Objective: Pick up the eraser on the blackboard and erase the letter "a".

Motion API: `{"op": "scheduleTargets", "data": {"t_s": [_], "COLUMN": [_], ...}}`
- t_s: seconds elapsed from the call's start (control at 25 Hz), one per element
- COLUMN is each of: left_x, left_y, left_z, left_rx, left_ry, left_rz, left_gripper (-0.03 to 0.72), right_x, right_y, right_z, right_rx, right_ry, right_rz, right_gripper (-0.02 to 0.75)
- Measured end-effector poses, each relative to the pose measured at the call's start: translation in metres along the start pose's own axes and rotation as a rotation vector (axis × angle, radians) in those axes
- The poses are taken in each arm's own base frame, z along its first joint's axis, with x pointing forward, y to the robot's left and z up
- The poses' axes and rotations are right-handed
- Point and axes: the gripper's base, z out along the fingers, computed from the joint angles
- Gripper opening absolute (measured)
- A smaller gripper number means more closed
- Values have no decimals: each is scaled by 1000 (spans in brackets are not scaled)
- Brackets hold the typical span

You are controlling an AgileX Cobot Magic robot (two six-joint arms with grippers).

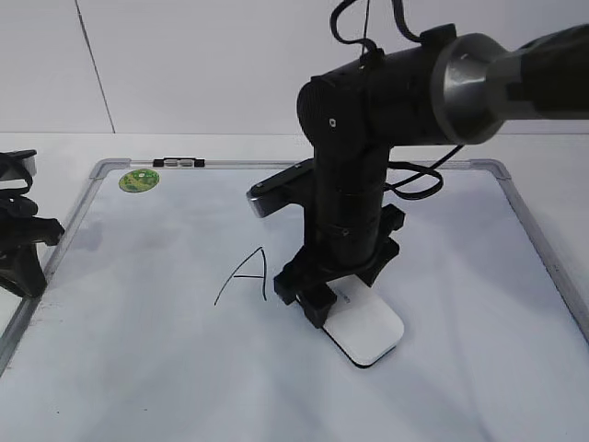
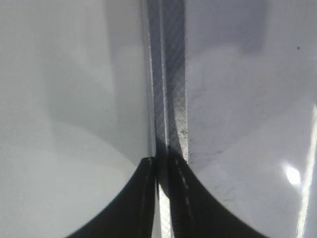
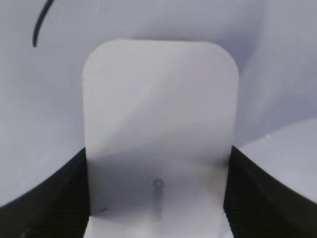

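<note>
My right arm (image 1: pixel 354 184) is matte black with looping black cables (image 1: pixel 419 180) and ribbed black fingers (image 3: pixel 247 198).

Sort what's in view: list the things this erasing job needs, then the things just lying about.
Needed:
eraser, flat on the board, right gripper closed on its sides
board
marker letter, left of the eraser

Lying about:
green sticker at the board's top left corner
black-and-silver clip on the top frame
left gripper, shut, over the board's left frame
</note>
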Motion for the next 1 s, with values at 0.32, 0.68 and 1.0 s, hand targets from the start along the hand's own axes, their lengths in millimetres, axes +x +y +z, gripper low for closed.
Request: {"op": "scheduleTargets", "data": {"t_s": [0.32,0.68,1.0], "left_x": [0,0,0], "left_y": [0,0,0], "left_z": [0,0,0], "left_rx": [1,1,1], "left_ry": [0,0,0], "left_rz": [-1,-1,-1], "left_gripper": [64,64,64], "right_x": [3,22,55], "right_y": [1,-40,-113], "right_z": [-8,-68,-69], "right_rx": [-12,15,60], "right_ry": [-12,-125,-85], "right_rz": [2,108,319], "right_gripper": [581,581,581]}}
